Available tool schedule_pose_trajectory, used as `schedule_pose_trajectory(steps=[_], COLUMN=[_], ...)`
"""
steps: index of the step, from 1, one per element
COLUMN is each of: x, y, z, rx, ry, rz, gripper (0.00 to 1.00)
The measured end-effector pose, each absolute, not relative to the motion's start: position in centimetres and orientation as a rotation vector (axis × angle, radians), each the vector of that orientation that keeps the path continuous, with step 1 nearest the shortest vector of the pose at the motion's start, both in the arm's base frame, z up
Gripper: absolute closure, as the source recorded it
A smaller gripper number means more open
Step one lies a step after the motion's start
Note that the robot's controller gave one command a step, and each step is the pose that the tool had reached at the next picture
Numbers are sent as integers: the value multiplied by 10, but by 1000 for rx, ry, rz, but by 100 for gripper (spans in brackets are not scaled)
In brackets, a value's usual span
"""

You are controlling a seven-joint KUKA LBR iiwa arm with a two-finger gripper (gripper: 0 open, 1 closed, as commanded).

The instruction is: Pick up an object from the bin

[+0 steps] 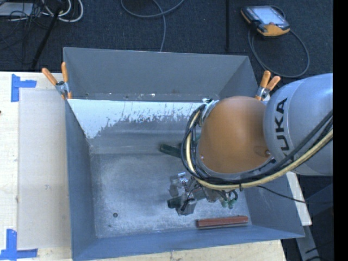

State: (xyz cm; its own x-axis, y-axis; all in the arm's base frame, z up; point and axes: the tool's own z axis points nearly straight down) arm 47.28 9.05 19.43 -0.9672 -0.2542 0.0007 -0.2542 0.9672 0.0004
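Seemingly reaching: tool (184, 196) low over bin (125, 189) floor, cannot tell whether open or closed. Next needs lining up on the brown bar (222, 221) just beside, then closing.

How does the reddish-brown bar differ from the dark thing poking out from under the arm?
The reddish-brown bar lies in full view along the lower wall; the dark thing is partly hidden under the orange cover, shape unclear. The bar is reddish-brown, the dark thing near black. The bar is below and right of the end effector in the view, the dark thing above it. Both rest on the bin floor.
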Motion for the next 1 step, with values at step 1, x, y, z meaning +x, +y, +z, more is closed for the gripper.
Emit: schedule_pose_trajectory(steps=[1], x=[470], y=[84], z=[222], rx=[418], ry=[-3113], rz=[-1], gripper=[100])
